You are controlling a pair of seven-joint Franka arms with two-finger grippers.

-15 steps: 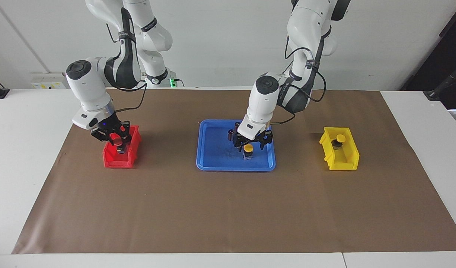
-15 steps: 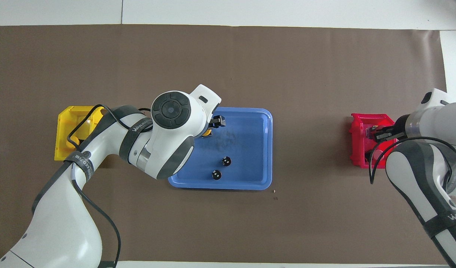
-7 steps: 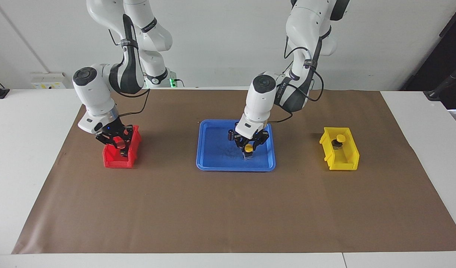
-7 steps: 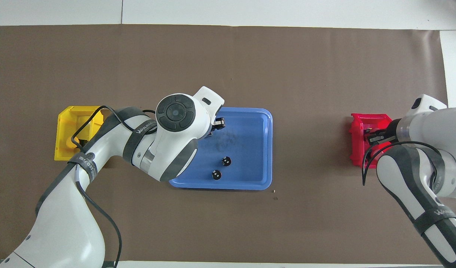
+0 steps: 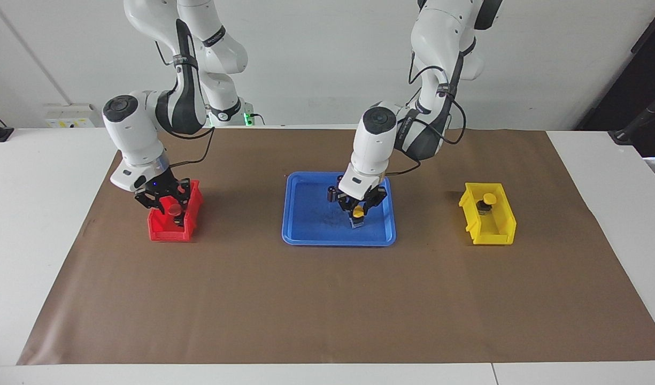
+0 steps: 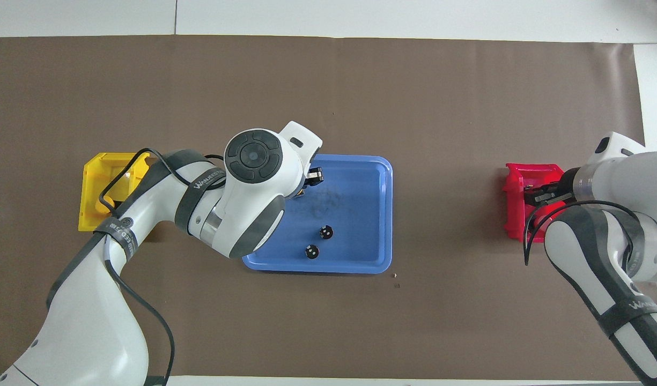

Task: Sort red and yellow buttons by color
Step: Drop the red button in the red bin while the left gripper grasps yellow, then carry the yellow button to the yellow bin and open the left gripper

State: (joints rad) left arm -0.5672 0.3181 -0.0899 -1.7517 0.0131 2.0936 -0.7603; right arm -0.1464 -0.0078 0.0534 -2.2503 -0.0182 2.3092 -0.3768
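Two yellow-capped buttons [image 5: 357,212] [image 5: 488,201], two red-capped buttons [image 5: 174,209], dark bases.

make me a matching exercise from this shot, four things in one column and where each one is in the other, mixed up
Things:
1. yellow button under the left gripper
2. two red buttons
3. two dark cylinders
4. other yellow button

Places:
A. in the red bin
B. in the yellow bin
C. in the blue tray, toward the left arm's end
D. in the blue tray, at its edge nearest the robots

Pairs: 1-C, 2-A, 3-D, 4-B
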